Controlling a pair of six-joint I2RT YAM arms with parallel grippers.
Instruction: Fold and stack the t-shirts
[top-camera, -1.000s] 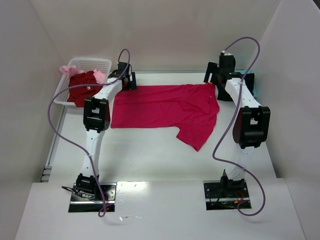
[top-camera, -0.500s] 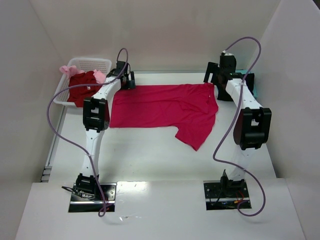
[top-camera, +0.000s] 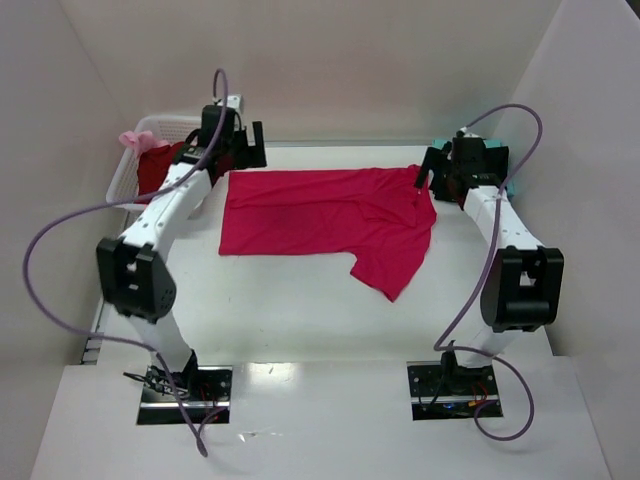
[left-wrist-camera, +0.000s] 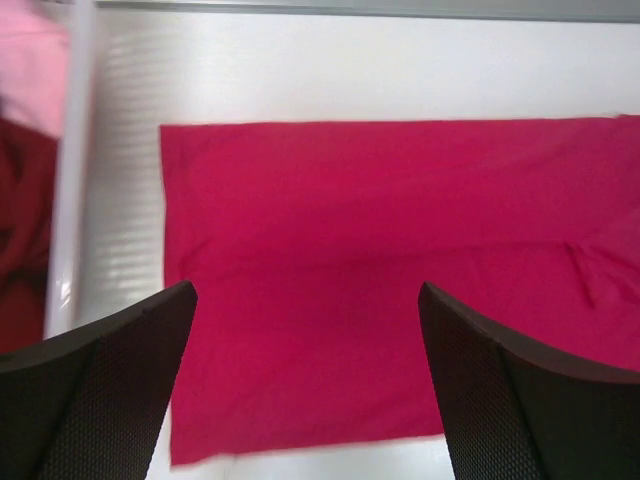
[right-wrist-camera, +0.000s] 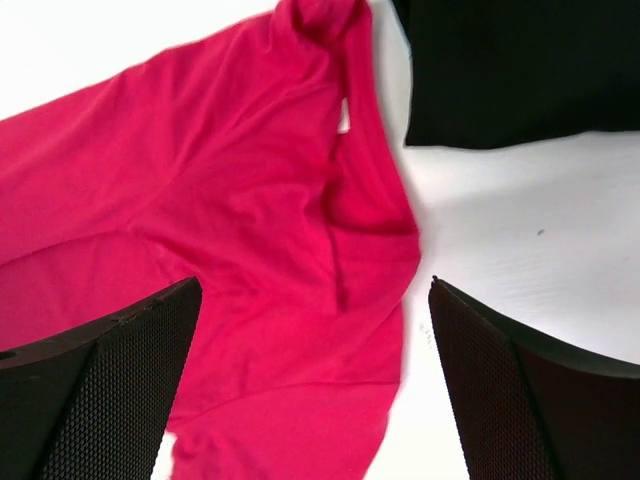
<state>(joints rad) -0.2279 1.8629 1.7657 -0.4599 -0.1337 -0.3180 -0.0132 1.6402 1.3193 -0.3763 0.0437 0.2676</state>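
A crimson-pink t-shirt (top-camera: 320, 215) lies spread flat on the white table, one sleeve trailing toward the front right. My left gripper (top-camera: 243, 150) hovers open and empty above the shirt's far left edge; that edge shows in the left wrist view (left-wrist-camera: 380, 260). My right gripper (top-camera: 437, 172) hovers open and empty above the shirt's far right corner, which shows bunched in the right wrist view (right-wrist-camera: 270, 230). A black t-shirt (right-wrist-camera: 510, 70) lies folded just right of that corner. A teal one (top-camera: 510, 180) peeks out behind the right arm. Dark red (top-camera: 155, 170) and pale pink (top-camera: 133, 139) tees lie in the basket.
A white lattice basket (top-camera: 130, 175) stands at the far left, its rim beside the left gripper (left-wrist-camera: 65, 200). Walls close the table at the back and both sides. Purple cables loop off both arms.
The left gripper has lifted off the crimson-pink shirt's far left corner. The left arm swung left and back, the right arm drew toward the front. The shirt lies where it was left.
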